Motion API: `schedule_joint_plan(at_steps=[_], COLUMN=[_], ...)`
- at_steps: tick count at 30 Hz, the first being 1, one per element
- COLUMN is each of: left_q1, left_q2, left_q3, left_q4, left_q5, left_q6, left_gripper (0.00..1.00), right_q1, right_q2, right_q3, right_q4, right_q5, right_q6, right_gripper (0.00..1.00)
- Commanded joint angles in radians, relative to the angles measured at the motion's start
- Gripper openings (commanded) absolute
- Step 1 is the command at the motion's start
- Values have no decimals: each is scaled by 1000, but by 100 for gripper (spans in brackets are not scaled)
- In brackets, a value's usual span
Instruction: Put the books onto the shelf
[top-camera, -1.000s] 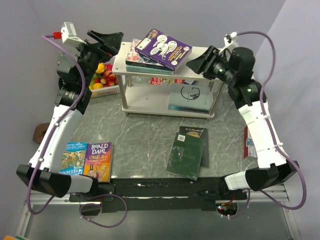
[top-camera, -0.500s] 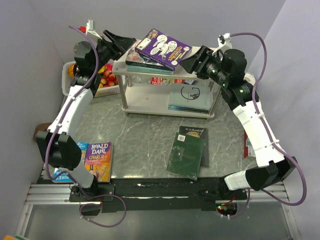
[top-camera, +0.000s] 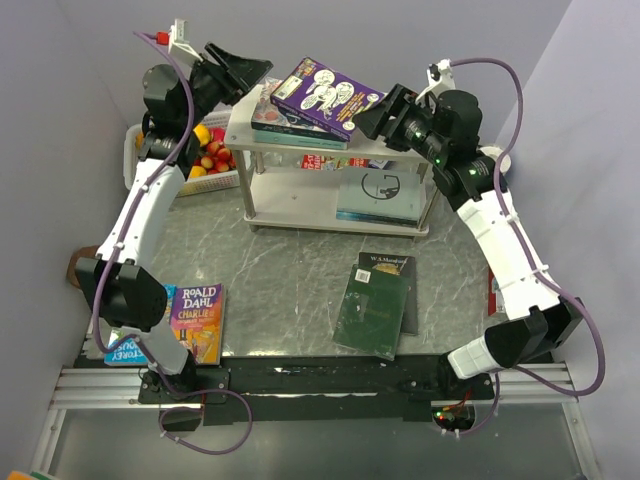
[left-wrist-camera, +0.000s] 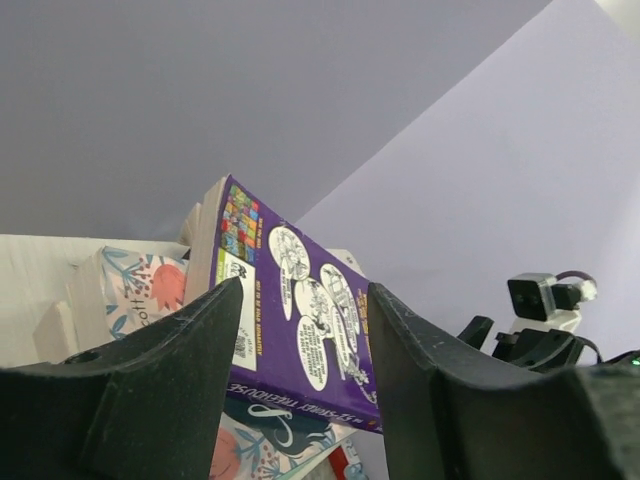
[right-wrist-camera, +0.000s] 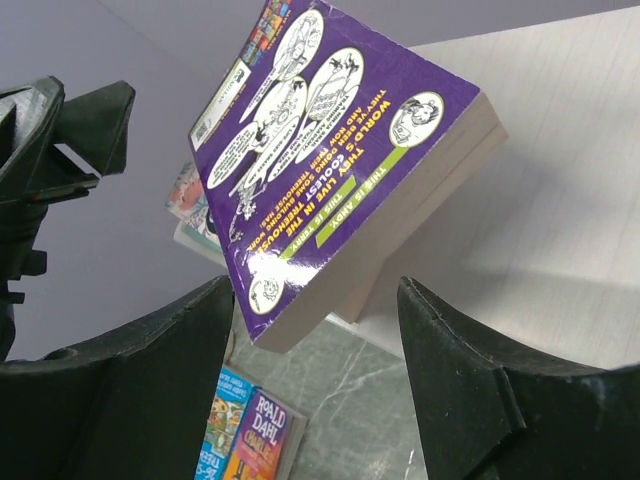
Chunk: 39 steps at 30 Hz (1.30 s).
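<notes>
The grey table (top-camera: 280, 265) bears the shelf (top-camera: 290, 195), a fruit basket (top-camera: 129, 162) and, seemingly, four loose books (top-camera: 368, 310).

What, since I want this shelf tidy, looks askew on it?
The purple cartoon book atop the stack on the top board of the shelf: it lies rotated against the books beneath, one corner overhanging them.
</notes>
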Motion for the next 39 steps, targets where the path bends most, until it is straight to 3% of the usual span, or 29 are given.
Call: schedule_joint_plan(at_steps=[1,13,31,39], left_q1=[-8,-11,-10,-10], left_q2=[23,34,28,31], left_q3=[75,110,121,110], left_q4=[-118,-197,-274,-274], left_q5=[-18,-30,-73,-21], left_q6=[100,152,204,196], left_gripper=[55,51,58,54], right_q1=[15,28,28,28], right_q2=[6,115,206,229], right_q3=[56,189,324,354], right_q4=[34,-38,-93,-107], right_q5=[39,53,38,22], right_q6=[-24,-38,-58,-56], right_gripper=[73,65,65,65])
